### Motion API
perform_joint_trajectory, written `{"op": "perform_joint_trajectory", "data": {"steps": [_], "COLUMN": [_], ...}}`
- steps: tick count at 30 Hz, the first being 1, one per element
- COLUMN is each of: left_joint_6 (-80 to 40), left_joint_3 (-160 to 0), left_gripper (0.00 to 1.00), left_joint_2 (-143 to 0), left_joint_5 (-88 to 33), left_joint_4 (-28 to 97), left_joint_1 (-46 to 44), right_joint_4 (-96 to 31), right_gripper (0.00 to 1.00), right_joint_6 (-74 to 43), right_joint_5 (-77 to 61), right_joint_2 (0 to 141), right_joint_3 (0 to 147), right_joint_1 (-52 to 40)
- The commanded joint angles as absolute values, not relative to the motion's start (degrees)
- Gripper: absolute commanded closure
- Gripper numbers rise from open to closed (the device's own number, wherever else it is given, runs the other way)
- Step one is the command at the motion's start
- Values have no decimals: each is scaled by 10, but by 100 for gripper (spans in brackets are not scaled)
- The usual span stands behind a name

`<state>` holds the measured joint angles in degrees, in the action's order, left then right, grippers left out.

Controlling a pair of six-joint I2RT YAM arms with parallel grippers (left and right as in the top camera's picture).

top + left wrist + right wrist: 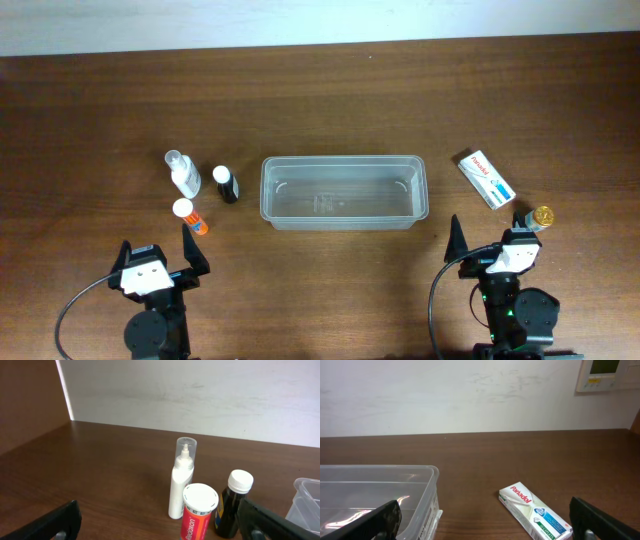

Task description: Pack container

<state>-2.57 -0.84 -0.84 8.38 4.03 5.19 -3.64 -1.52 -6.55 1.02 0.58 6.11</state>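
The clear plastic container (343,192) stands empty at the table's middle; its corner shows in the right wrist view (380,495). Left of it stand a white spray bottle (183,172), a dark bottle with a white cap (226,184) and an orange Redoxon tube (189,216); all three show in the left wrist view, the spray bottle (181,480), the dark bottle (232,505), the tube (198,512). A white Panadol box (485,178) (535,512) lies to the right. My left gripper (160,255) is open, just short of the tube. My right gripper (490,238) is open and empty.
A small bottle with a gold cap (541,216) stands at the right, beside my right gripper's finger. A white wall (200,395) rises behind the table's far edge. Black cables trail from both grippers at the near edge.
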Motion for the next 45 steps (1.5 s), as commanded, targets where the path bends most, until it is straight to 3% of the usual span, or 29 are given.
{"op": "perform_joint_trajectory", "data": {"steps": [1,39,45], "left_joint_6": [-16,-16,1], "left_joint_3": [-5,-5,-6], "left_gripper": [1,1,0], "left_joint_2": [-7,-7,-7], "left_joint_5": [77,82,198], "left_joint_4": [40,39,-96], "left_joint_1": [49,49,50], "right_joint_4": [-40,-40,-40], "right_gripper": [2,2,2], "right_joint_6": [-19,-19,-19], "right_joint_5": [-62,-62,-62], "right_joint_2": [9,9,9], "right_joint_3": [3,3,3], "right_joint_1": [60,60,60]}}
